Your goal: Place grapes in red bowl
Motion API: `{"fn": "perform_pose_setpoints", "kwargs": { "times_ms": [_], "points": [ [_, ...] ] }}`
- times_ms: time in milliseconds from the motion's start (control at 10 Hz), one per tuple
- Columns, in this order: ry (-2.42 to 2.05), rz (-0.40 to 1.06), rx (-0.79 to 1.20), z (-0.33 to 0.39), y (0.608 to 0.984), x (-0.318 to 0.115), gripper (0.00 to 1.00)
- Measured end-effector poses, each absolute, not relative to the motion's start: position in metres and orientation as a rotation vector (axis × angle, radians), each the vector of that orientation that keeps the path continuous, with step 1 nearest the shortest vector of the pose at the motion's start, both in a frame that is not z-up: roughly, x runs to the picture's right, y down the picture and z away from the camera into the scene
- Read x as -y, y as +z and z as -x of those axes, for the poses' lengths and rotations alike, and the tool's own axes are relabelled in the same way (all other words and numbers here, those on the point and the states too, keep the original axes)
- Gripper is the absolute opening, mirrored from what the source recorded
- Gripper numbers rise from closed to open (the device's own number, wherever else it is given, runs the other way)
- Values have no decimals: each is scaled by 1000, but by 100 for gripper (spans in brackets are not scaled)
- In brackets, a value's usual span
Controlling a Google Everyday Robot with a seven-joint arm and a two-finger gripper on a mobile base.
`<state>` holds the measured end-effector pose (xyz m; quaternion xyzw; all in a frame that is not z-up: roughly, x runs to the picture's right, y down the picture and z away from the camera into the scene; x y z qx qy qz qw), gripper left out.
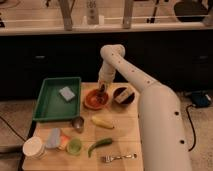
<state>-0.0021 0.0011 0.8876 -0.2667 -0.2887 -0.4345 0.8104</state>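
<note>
The gripper [102,90] hangs over the red bowl [96,99], at its one o'clock edge; whether it grips anything I cannot tell. The bowl sits near the table's back edge, with a dark bowl [123,96] at its three o'clock and a green tray [47,106] at its nine.

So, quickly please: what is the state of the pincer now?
The pincer is over the red bowl; it is shut, but whether it grips anything cannot be told.
</note>
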Motion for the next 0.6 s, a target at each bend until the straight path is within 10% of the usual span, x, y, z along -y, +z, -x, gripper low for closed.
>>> {"fn": "perform_pose_setpoints", "kwargs": {
  "times_ms": [600],
  "points": [
    [-934,576,631,4,887,0,0]
  ]
}}
